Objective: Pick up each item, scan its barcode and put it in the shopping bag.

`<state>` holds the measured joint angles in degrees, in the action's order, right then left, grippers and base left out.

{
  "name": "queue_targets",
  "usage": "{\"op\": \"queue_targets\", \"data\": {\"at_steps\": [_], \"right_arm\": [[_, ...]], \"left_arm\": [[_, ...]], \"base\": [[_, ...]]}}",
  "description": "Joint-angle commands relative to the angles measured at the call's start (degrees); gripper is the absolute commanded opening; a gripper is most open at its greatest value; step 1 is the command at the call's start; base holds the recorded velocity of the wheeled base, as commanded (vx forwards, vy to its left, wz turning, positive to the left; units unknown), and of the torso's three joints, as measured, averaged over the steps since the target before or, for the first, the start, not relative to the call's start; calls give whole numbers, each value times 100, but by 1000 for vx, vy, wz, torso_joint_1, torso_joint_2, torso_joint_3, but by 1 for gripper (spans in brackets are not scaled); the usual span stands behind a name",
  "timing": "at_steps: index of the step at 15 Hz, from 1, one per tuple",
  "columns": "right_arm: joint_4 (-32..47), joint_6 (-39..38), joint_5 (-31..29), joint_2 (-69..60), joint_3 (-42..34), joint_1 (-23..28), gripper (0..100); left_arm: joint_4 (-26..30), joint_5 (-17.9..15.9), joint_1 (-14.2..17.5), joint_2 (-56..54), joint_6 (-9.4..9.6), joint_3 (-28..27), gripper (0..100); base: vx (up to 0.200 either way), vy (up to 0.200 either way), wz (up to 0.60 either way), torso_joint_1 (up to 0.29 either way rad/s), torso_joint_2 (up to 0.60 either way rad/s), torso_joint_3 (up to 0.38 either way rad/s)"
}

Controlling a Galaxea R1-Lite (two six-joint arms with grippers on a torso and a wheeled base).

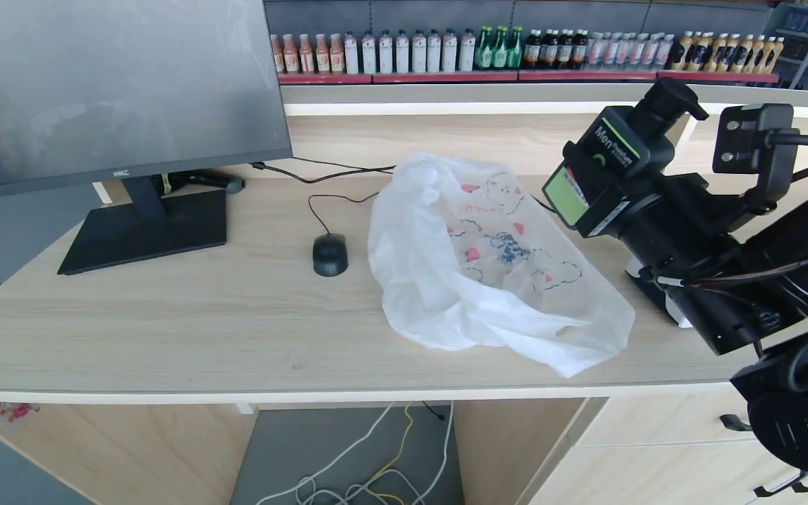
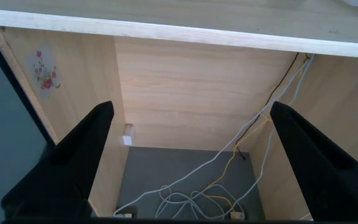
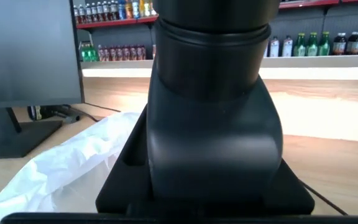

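Note:
A black pump bottle (image 1: 611, 165) with a green label hangs tilted above the right end of the wooden table (image 1: 200, 322), with my right gripper (image 1: 646, 210) shut on its body. In the right wrist view the black bottle (image 3: 210, 124) stands close before the camera. The white shopping bag (image 1: 481, 259), printed with cartoon figures, lies crumpled on the table just left of the bottle; the bag (image 3: 61, 168) is also seen past the bottle. My left gripper (image 2: 191, 168) is open and empty, low in front of the table's front edge.
A monitor (image 1: 116, 84) on a black stand fills the table's left end, with a dark handheld device (image 1: 200, 181) behind it. A wired mouse (image 1: 330, 254) lies left of the bag. Loose cables (image 2: 216, 186) hang under the table. Shelves of bottles (image 1: 516, 49) line the back.

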<state>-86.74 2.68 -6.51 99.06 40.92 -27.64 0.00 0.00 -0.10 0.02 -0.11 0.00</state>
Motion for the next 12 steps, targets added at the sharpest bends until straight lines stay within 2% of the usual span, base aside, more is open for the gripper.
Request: {"op": "queue_targets", "data": {"at_steps": [1,5,8,12], "right_arm": [[-10,31,1,34,47,-5,0],[-1,365,45,272,-67,-462,0],[148,655,36,729,320,-682,0],[1326,646,45,781,1172,-708,0]], "left_arm": [[0,0,1,-2,2,0,100],[0,0,1,-2,2,0,100],[0,0,1,-2,-7,0,100],[0,0,1,-2,2,0,100]], "base": [[0,0,0,0,0,0],[0,0,0,0,0,0],[0,0,0,0,0,0],[0,0,0,0,0,0]]}}
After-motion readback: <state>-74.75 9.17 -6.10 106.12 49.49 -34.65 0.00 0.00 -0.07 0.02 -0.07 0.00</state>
